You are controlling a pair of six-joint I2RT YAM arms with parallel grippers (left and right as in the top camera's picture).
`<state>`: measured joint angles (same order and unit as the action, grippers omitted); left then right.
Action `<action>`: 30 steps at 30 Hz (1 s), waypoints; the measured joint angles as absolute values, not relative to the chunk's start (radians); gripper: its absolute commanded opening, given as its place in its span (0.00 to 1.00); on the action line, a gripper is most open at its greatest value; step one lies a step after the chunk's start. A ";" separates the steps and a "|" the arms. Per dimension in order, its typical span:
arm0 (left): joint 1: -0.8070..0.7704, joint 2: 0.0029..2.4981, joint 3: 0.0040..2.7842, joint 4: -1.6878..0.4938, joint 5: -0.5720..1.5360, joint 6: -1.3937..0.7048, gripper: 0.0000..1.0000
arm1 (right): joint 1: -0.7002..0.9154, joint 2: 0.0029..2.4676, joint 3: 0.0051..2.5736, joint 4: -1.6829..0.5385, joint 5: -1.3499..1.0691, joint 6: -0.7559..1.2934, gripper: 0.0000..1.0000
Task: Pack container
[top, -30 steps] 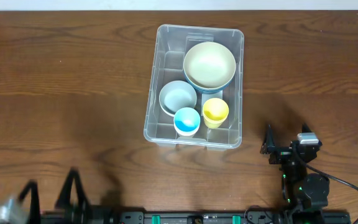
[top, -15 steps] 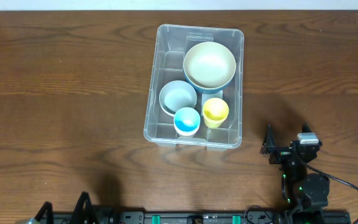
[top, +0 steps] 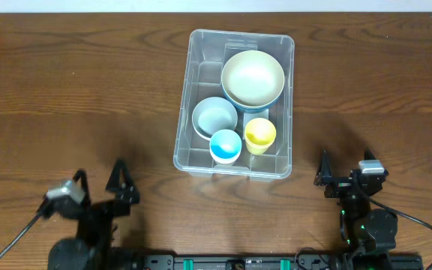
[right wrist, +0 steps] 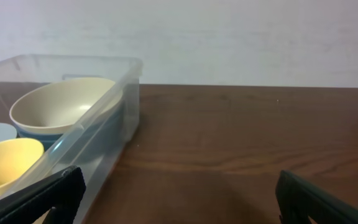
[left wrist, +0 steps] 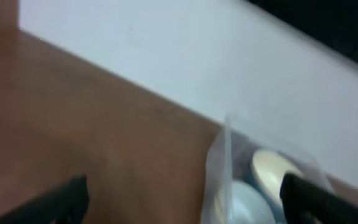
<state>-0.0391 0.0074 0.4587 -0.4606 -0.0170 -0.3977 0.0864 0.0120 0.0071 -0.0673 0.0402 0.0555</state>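
The container [top: 188,159], a clear plastic bin, stands at the table's middle. It holds a large cream bowl [top: 253,77], a grey-blue bowl [top: 214,117], a blue cup [top: 226,145] and a yellow cup [top: 260,135]. My left gripper [top: 100,178] is open and empty near the front edge, left of the bin. Its blurred wrist view shows the container [left wrist: 221,155] ahead between the jaws [left wrist: 185,205]. My right gripper [top: 345,166] is open and empty to the bin's front right. Its wrist view [right wrist: 179,199] shows the container's wall [right wrist: 104,143] at left.
The brown wooden table [top: 66,97] stretches to both sides of the bin. A white wall [right wrist: 229,37] runs behind the table's far edge. Both arm bases sit at the front edge.
My left gripper came down, away from the front edge and to the right, pointing at the bin. The right arm and the bin's contents have not moved.
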 measured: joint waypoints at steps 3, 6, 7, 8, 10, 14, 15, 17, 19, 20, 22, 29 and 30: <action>-0.039 0.010 0.305 -0.265 -0.007 -0.362 0.98 | 0.086 0.012 0.007 -0.067 0.040 0.056 0.99; -0.039 0.010 0.195 -0.112 0.008 -0.313 0.98 | 0.086 0.012 0.007 -0.067 0.040 0.056 0.99; -0.039 0.010 0.165 -0.066 0.019 -0.293 0.98 | 0.086 0.012 0.007 -0.067 0.040 0.056 0.99; -0.039 0.010 0.150 -0.044 0.025 -0.282 0.98 | 0.086 0.012 0.007 -0.067 0.040 0.056 0.99; -0.039 0.010 0.112 0.007 0.045 -0.246 0.98 | 0.086 0.012 0.007 -0.067 0.040 0.056 0.99; -0.039 0.010 0.066 0.019 0.065 -0.189 0.98 | 0.086 0.012 0.007 -0.067 0.040 0.056 0.99; -0.039 0.010 0.057 0.020 0.069 -0.173 0.98 | 0.086 0.012 0.007 -0.067 0.040 0.056 0.99; -0.039 0.010 0.043 0.022 0.073 -0.144 0.98 | 0.086 0.012 0.007 -0.067 0.040 0.056 0.99; -0.039 0.010 0.027 0.025 0.076 -0.116 0.98 | 0.086 0.012 0.007 -0.067 0.040 0.056 0.99; -0.039 0.010 0.020 0.023 0.076 -0.105 0.98 | 0.086 0.012 0.007 -0.067 0.040 0.056 0.99; -0.039 0.010 0.011 0.012 0.076 -0.086 0.98 | 0.086 0.012 0.007 -0.067 0.040 0.056 0.99; -0.039 0.010 0.010 0.003 0.076 0.038 0.98 | 0.086 0.012 0.007 -0.067 0.040 0.056 0.99; -0.039 0.010 0.010 0.001 0.076 0.056 0.98 | 0.086 0.012 0.007 -0.067 0.040 0.056 0.99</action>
